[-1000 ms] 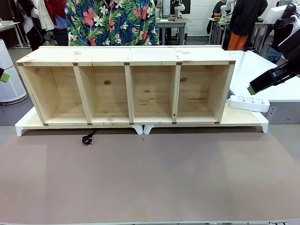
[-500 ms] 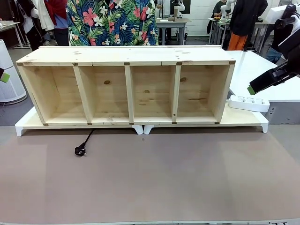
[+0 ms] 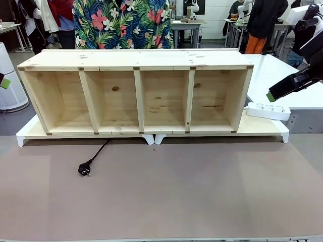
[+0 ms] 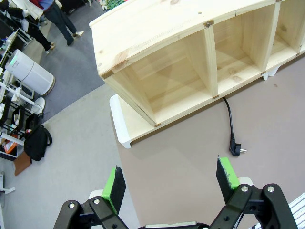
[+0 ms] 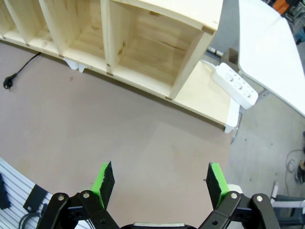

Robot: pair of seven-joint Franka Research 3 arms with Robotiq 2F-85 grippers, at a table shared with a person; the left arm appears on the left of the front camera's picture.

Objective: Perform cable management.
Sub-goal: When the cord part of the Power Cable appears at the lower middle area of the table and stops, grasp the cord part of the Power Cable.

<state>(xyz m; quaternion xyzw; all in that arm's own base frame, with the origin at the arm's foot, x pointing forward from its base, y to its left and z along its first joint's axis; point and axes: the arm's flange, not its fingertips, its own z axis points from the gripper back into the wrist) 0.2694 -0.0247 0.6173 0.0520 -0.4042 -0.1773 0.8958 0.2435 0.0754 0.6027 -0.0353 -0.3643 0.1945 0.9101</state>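
Note:
The cable (image 3: pixel 96 155) is a thin black cord that comes out from under the wooden shelf unit and lies on the brown mat, ending in a round black plug (image 3: pixel 84 170). The left wrist view shows the cable (image 4: pixel 230 121) and plug (image 4: pixel 236 150) beyond my left gripper (image 4: pixel 170 180), which hangs open and empty high above the mat. My right gripper (image 5: pixel 159 183) is open too, well above the mat's right part, with the plug (image 5: pixel 7 83) far off at the picture's left edge. In the front view the right gripper's green-padded fingers (image 3: pixel 271 96) show at the right edge.
A wooden shelf unit (image 3: pixel 136 93) with several open compartments stands on a white base (image 3: pixel 262 128). A white power strip (image 3: pixel 267 111) lies on the base's right end. A person in a flowered shirt (image 3: pixel 121 22) stands behind the shelf. A white table (image 3: pixel 282 75) is at right.
The plug and cord have slid farther out from under the shelf, toward the front left of the mat. Neither arm has moved.

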